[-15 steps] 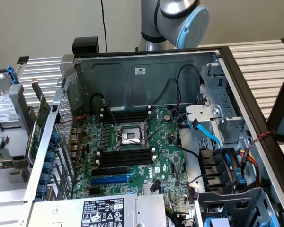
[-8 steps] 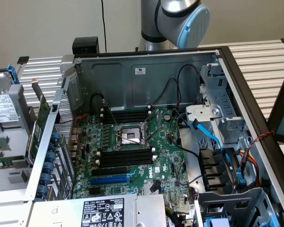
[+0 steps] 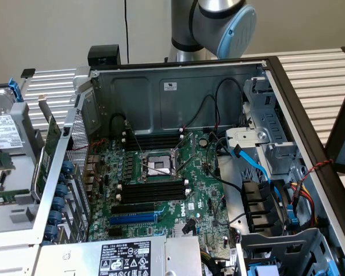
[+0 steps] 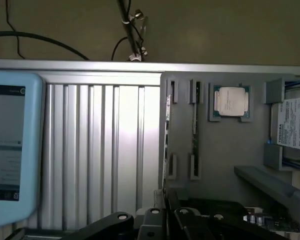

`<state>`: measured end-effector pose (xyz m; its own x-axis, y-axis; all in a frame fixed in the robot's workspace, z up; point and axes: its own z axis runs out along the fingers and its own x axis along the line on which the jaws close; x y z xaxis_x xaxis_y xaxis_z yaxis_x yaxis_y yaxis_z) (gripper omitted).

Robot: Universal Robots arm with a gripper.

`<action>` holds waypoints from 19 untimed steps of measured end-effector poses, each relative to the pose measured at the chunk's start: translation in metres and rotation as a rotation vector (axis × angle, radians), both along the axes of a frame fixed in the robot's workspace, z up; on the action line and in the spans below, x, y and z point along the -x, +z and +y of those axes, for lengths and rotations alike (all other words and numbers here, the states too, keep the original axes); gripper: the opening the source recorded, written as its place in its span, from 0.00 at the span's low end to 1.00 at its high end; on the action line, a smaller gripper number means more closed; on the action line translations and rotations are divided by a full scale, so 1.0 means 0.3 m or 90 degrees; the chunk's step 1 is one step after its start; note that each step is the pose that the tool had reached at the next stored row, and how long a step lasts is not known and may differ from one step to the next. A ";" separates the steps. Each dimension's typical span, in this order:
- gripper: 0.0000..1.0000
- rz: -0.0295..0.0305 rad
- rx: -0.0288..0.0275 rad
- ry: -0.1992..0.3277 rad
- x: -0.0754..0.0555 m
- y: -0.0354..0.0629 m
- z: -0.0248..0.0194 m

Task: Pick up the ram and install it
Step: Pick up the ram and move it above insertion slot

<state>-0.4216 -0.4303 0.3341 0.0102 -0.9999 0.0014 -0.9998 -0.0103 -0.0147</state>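
In the wrist view the ram (image 4: 166, 140), a thin green stick with a white label strip, is seen edge-on and runs out from between the black fingertips of my gripper (image 4: 164, 201), which is shut on it. The stick hangs just beside its empty bracket pair (image 4: 173, 167) on the grey parts tray (image 4: 225, 145). A second stick (image 4: 194, 130) stays seated in the neighbouring brackets. In the exterior view the open computer case shows black memory slots (image 3: 152, 192) below the processor socket (image 3: 158, 165) and more of them (image 3: 155, 141) above it. The arm's joint (image 3: 221, 23) rises behind the case.
The tray also carries a processor (image 4: 231, 100) and a hard drive (image 4: 295, 125). A blue-framed touchscreen (image 4: 10, 145) lies on the ribbed aluminium table (image 4: 100, 150). A green expansion card (image 3: 52, 141) stands at the case's left wall, and cables (image 3: 259, 167) cross the drive bays.
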 end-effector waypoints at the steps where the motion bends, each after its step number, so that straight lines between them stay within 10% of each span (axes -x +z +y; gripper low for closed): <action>1: 0.14 0.0001 -0.0004 0.000 -0.009 0.015 -0.004; 19: 0.14 0.0033 -0.0045 0.000 -0.255 0.263 -0.021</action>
